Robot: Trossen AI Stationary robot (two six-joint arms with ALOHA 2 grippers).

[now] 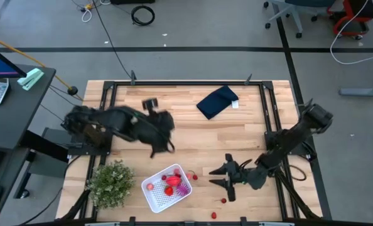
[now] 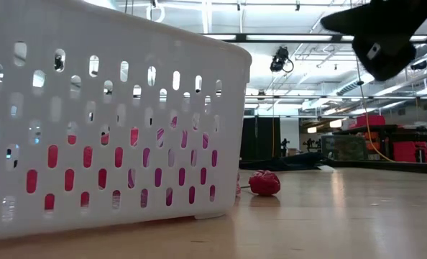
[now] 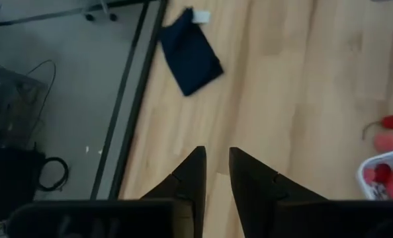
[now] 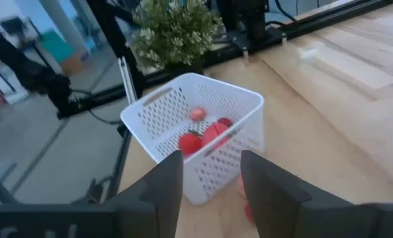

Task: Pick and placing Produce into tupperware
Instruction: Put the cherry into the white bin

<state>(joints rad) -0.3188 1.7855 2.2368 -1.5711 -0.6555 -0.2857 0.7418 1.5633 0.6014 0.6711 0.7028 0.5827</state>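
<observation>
Tupperware (image 1: 166, 188) seen near front worktop (image 1: 249, 132) edge, several red produce pieces (image 1: 169, 189) already inside. Loose fruits left outside: two (image 1: 194, 177) just beside container, one (image 1: 223, 200) below right end effector (image 1: 227, 177), one (image 1: 213, 215) at very edge.

Right end effector spread, empty, aimed at container. Left end effector (image 3: 216, 173) nearly pressed together, nothing pinched, held high over bare wood.

Risk judged: edge fruit could be pushed off worktop by careless approach; container could be shoved toward plant (image 1: 111, 182).

Open room wide in middle; navy cloth (image 1: 217, 101) far at back.
</observation>
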